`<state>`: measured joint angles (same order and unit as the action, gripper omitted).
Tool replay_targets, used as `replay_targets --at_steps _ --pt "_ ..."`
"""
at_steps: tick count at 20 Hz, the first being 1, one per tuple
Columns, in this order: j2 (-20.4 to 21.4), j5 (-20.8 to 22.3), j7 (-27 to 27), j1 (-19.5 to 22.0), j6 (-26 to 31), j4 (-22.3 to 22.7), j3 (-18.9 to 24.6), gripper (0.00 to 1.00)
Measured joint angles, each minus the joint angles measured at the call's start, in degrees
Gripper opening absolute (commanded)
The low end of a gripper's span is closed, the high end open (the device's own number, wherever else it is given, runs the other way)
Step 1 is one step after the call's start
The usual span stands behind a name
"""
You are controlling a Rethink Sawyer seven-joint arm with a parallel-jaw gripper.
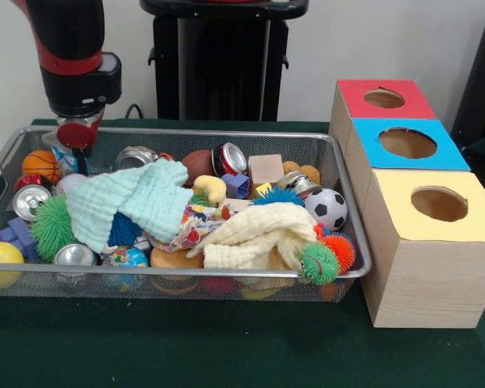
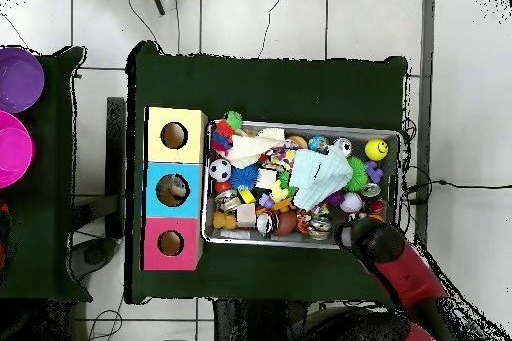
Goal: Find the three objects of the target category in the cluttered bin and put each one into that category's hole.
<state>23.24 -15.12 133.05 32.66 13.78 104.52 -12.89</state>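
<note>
The cluttered bin [image 1: 186, 132] of silver wire mesh is heaped with things: a mint cloth [image 1: 129, 202], a cream cloth [image 1: 255, 234], several drink cans such as one with a red side [image 1: 229, 158] and a silver one [image 1: 30, 200], a basketball [image 1: 41, 165], a soccer ball [image 1: 330, 208], a yellow ball [image 1: 0, 260], spiky balls and blocks. My gripper [image 1: 71, 149] hangs low over the bin's far left corner in the front view, beside the basketball. In the overhead view the gripper [image 2: 350, 231] is at the bin's [image 2: 300, 125] lower right.
Three wooden boxes stand in a row right of the bin, each with a round hole: red top [image 1: 384, 98], blue top [image 1: 407, 143], yellow top [image 1: 438, 204]. In the overhead view they lie left of the bin [image 2: 172, 189]. The table has a dark green cloth [image 1: 226, 347].
</note>
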Motion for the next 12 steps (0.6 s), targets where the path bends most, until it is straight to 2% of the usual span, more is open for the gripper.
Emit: replay_targets --at_steps 9,10,12 --pt "-1.6 0.0 0.0 0.0 0.0 -1.6 -0.1 1.0" --pt "-1.9 0.0 0.0 -0.3 0.1 -1.8 -0.3 0.0" --pt "-1.9 0.0 0.0 -0.4 0.1 -1.8 -0.5 0.0"
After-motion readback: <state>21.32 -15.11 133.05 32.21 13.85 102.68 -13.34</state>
